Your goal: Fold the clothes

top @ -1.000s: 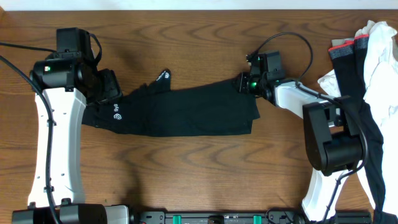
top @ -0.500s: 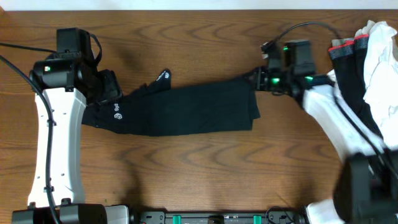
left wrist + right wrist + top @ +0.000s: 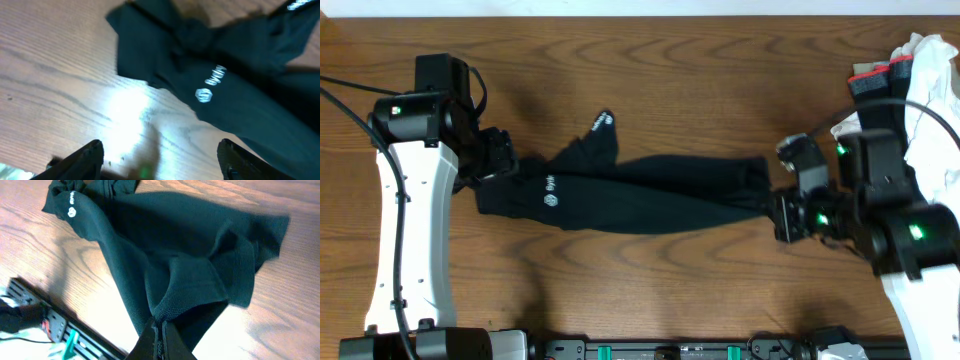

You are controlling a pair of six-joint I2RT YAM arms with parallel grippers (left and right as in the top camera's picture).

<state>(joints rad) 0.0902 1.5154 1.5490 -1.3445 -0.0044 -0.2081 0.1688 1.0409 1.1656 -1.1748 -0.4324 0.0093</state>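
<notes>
The right claw (image 3: 161, 332) is closed tight on a pinched fold at one end of the black T-shirt (image 3: 640, 190). From that pinch the shirt runs away across the table (image 3: 650, 290) toward the left claw (image 3: 162, 155) as a long, bunched band, not as a flat sheet. The left claw stands wide open with nothing between its fingers. In its wrist view only bare wood lies between the fingertips, and the shirt end with the small white logos (image 3: 202, 95) lies just ahead of them. The main risk, as I judge it, is that the shirt is held at one end only. Any pull by the right claw would drag the whole garment along the table instead of spreading it, and the creases would be carried into the fold. The grip is on a thin gather of soft fabric, so a quick tug could also let it slip free. Behind the right claw, on the side away from the shirt, lie a black garment (image 3: 875, 85) with a grey-and-red band and a white cloth (image 3: 930, 90), and the arm's swing could catch them. Counted: one T-shirt to fold, two claws, two logos in view, one banded garment and one white cloth.
</notes>
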